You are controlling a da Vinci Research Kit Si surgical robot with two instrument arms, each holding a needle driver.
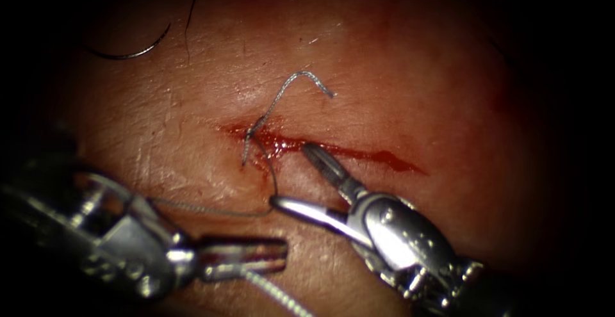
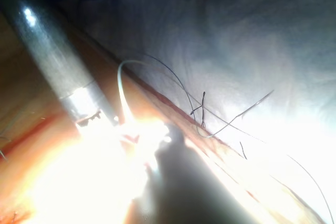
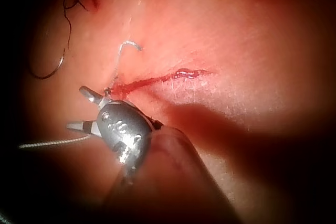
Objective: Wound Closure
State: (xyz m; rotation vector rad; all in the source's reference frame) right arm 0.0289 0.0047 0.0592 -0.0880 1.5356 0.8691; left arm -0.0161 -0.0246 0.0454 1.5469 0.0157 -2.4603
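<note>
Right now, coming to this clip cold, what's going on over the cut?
The right pincer stands wide open over the cut in the tissue, one jaw at the cut's edge, holding nothing. The left pincer is shut on the thread, which runs up to a stitch at the cut's left end, where a free thread tail sticks up. The needle lies loose on the tissue, far left, not in it.

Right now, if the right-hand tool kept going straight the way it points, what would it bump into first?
Probably the thread at the cut: the right tool, jaws open and empty, points straight there. Depth is unclear.
</note>
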